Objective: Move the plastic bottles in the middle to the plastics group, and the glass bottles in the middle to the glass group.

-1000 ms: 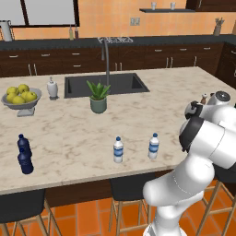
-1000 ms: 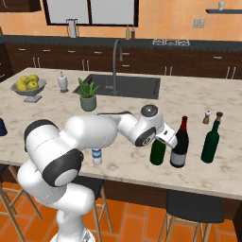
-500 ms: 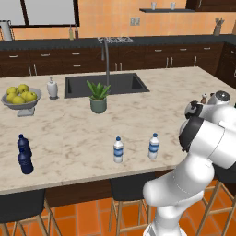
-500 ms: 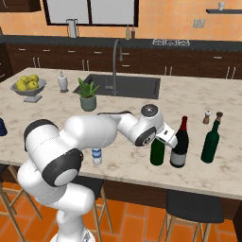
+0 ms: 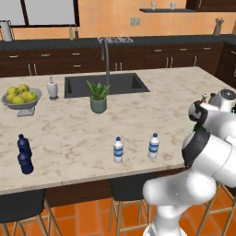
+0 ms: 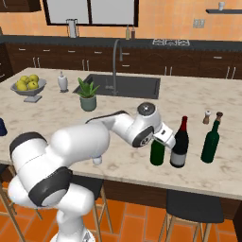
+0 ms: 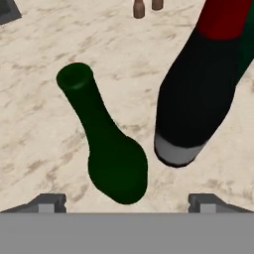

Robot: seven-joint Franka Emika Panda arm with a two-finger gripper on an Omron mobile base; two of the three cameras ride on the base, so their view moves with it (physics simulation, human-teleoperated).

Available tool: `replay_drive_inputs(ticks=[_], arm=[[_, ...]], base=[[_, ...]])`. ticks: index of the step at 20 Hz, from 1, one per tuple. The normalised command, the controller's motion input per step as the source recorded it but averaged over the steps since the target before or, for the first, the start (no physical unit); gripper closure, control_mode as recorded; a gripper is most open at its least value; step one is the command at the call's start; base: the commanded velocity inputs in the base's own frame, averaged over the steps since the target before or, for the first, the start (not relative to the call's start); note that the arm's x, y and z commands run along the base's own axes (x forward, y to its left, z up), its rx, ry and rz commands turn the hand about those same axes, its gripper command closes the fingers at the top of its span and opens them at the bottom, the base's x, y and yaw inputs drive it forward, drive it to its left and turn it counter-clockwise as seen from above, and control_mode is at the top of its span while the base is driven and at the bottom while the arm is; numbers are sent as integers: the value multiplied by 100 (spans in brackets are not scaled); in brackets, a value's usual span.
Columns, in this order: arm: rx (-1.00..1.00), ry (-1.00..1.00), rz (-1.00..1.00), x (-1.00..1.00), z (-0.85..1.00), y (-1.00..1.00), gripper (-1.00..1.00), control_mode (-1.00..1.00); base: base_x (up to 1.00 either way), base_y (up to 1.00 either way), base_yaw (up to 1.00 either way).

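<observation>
gripper (image 7: 127,201): my jaws stand spread wide, holding nothing; in the hand view one finger tip (image 7: 47,202) sits out at each side with the bottle between them.
tall slim dark green glass wine bottle (image 7: 106,149): upright on the pale marble island counter (image 6: 203,97), directly under the hand, neck mouth toward the camera. I judge it set down and released.
bottle axis: vertical, running roughly along my line of sight, so I'd pull out upward along it, not sideways.
neighbour: near-black wine bottle with red top and white label (image 6: 179,142) stands just beside the green one, a narrow gap visible in the hand view. A sideways swing of the hand could clip it.
glass group: a second green wine bottle (image 6: 210,141) stands a bit further right. The bottle I brought (image 6: 157,151) now lines up with both, so the glass part looks done to me.
still in the middle: two small clear plastic water bottles with blue caps (image 5: 118,150) and (image 5: 153,146), near the front edge, well left of the hand.
plastics group: two small opaque dark navy-blue bottles (image 5: 24,154) at the far left of the counter.
next move as I read it: lift clear, then cross left; the right-hand water bottle is the nearer pick.
</observation>
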Motion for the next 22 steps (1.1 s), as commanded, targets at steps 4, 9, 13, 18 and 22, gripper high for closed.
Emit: replay_drive_inputs(ticks=[4, 9, 13, 18, 22], arm=[[-10, 0, 0, -25, 45, 79, -100, -100], [-4, -1, 1, -24, 22, 70, -100, -100], [0, -2, 10, -20, 8, 56, -100, -100], [0, 6, 19, -28, 32, 65, -100, -100], [0, 22, 25, 0, 15, 78, -100, -100]], base=[[0, 0, 0], [0, 0, 0], [0, 0, 0], [0, 0, 0], [0, 0, 0]])
